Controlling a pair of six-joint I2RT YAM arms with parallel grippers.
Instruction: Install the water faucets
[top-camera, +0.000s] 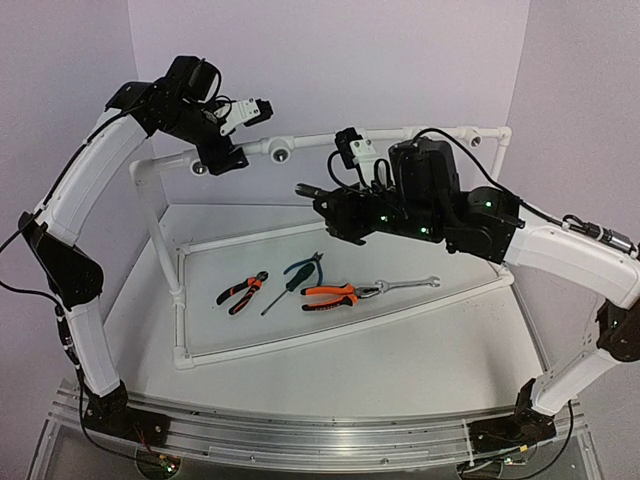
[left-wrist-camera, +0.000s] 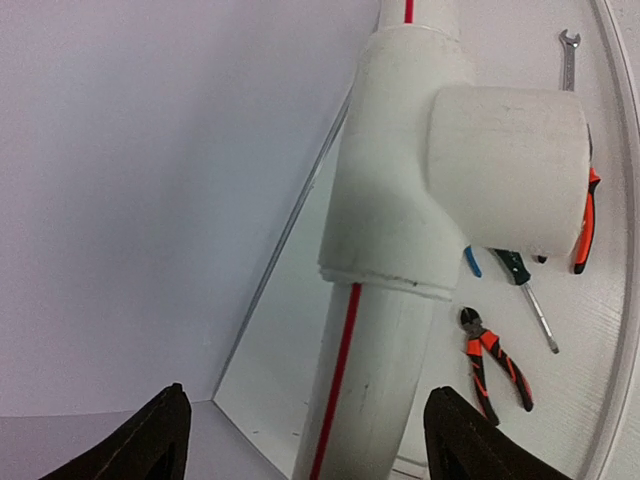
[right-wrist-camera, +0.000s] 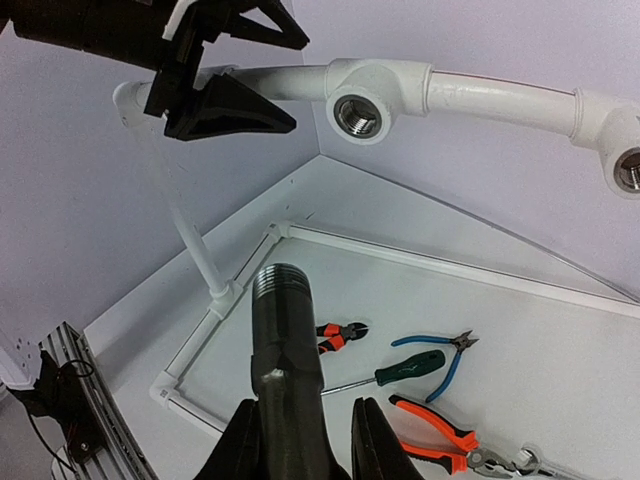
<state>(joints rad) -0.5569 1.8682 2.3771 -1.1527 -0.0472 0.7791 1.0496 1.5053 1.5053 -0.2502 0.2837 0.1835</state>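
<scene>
A dark grey water faucet (right-wrist-camera: 285, 340) stands up between the fingers of my right gripper (right-wrist-camera: 305, 440), which is shut on it. Its threaded end points up toward a tee socket (right-wrist-camera: 357, 116) of the white pipe rail but stays well apart from it. In the top view this gripper (top-camera: 325, 200) hangs in front of the rail's middle, the faucet (top-camera: 308, 190) sticking out to its left. My left gripper (left-wrist-camera: 305, 440) is open. Its fingers straddle the white pipe (left-wrist-camera: 375, 360) below a tee fitting (left-wrist-camera: 420, 170) without touching it, at the rail's left end (top-camera: 218, 160).
Inside the white pipe frame (top-camera: 180, 300) on the table lie small orange cutters (top-camera: 242, 291), a green screwdriver (top-camera: 290, 280), blue-handled pliers (top-camera: 312, 262), orange-and-black pliers (top-camera: 335, 296) and a wrench (top-camera: 410, 284). A second socket (right-wrist-camera: 632, 170) sits further right on the rail.
</scene>
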